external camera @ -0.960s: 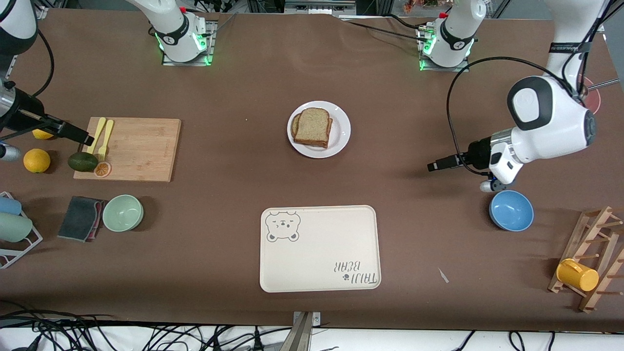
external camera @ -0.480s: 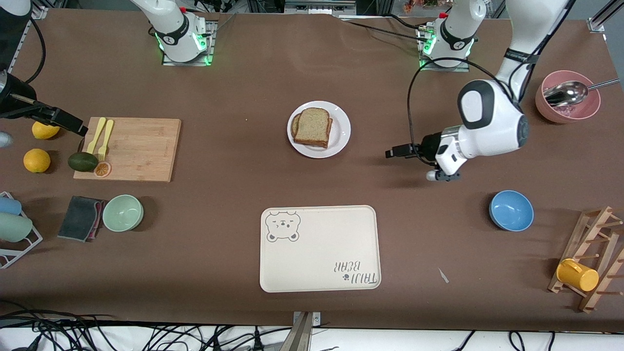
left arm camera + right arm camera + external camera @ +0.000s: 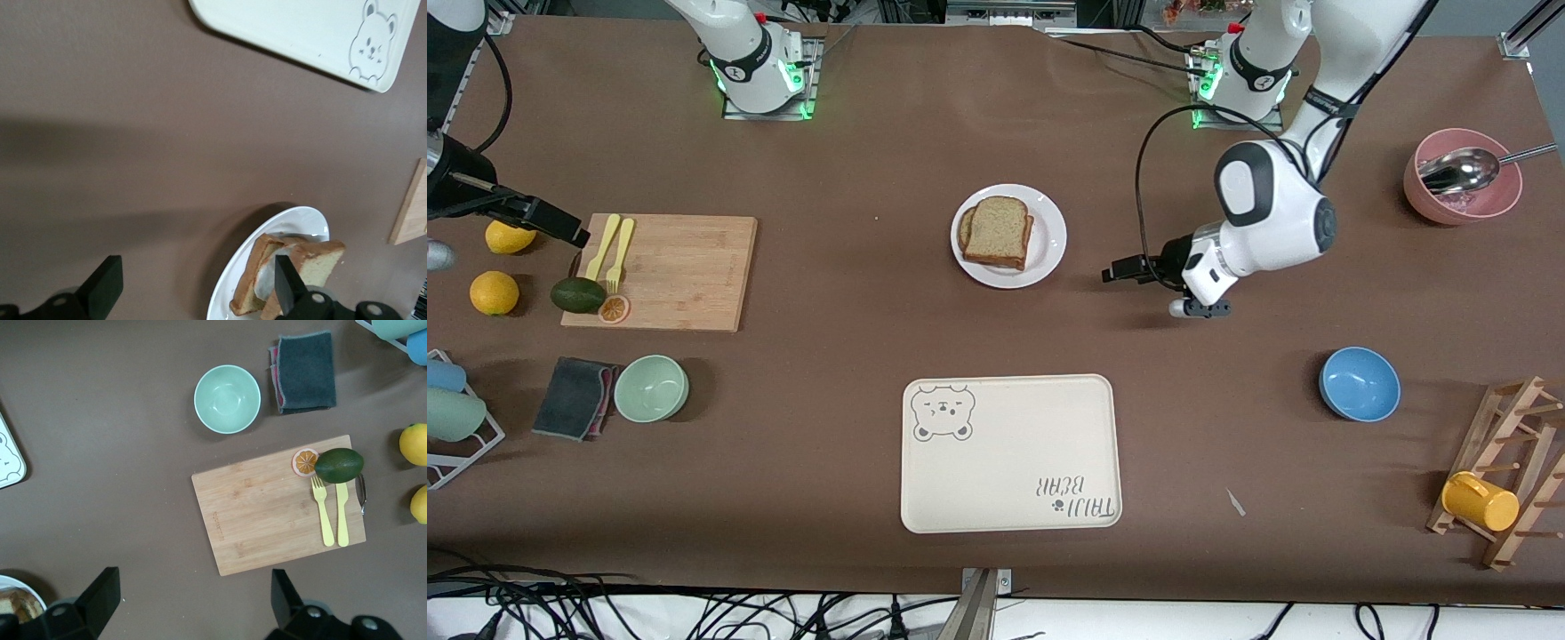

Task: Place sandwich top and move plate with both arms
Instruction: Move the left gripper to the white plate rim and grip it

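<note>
White china, glazed and stiff: that is how I judge the plate, and it will be slippery under hard fingers, with only a thin, shallow rim to take.

The right gripper (image 3: 578,237) hangs over the 9 o'clock edge of the wooden cutting board (image 3: 685,276), by the yellow fork and knife. Its fingers stand wide apart with nothing between them. It is well away from the plate, and that arm waits.

At the middle of the bench, the plate (image 3: 1049,233) sits at 12 o'clock from the bear-print tray (image 3: 1005,462), apart from it. The sandwich top (image 3: 996,229) already lies on the stack. It sits a little askew, with the lower slice peeking out at its 9 o'clock side. The left wrist view shows something white between the slices. Bread is light and soft and nothing pins it down, so I reckon any tilt of the plate could slide it off.

I would take the rim at 3 and 9 o'clock, one gripper each side, pinch only the lip clear of the bread, and lift level.

The left gripper (image 3: 1114,272) is at the plate's 3 o'clock, low over bare bench, near the rim but not touching it. Its fingers are spread, empty and pointing at the plate. The forearm is folded back toward its base and the wrist slants more down than sideways.
</note>
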You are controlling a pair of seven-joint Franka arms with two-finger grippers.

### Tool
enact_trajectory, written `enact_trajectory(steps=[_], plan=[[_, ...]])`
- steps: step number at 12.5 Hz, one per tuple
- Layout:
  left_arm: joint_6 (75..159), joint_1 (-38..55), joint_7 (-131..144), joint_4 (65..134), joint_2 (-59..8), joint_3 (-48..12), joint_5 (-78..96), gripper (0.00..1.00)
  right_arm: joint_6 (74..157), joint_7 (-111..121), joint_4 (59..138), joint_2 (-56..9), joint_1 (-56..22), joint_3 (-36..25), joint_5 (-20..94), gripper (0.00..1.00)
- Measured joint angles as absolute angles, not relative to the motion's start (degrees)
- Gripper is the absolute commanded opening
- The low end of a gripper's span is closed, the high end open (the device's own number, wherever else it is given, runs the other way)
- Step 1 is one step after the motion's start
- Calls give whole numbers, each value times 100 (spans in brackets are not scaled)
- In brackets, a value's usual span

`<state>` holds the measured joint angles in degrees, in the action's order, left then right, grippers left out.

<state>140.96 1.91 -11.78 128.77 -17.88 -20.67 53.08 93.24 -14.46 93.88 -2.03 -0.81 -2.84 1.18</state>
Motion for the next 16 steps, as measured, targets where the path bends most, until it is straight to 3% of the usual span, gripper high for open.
enact_trajectory(steps=[10, 16], plan=[[13940, 168, -3107, 13014, -2263, -2087, 6517, 97, 9209, -1446, 9216, -265, -71, -276, 118, 100], [13866, 389, -4028, 13271, -2269, -2466, 7622, 99, 9197, -1446, 9215, -270, -77, -217, 118, 100]])
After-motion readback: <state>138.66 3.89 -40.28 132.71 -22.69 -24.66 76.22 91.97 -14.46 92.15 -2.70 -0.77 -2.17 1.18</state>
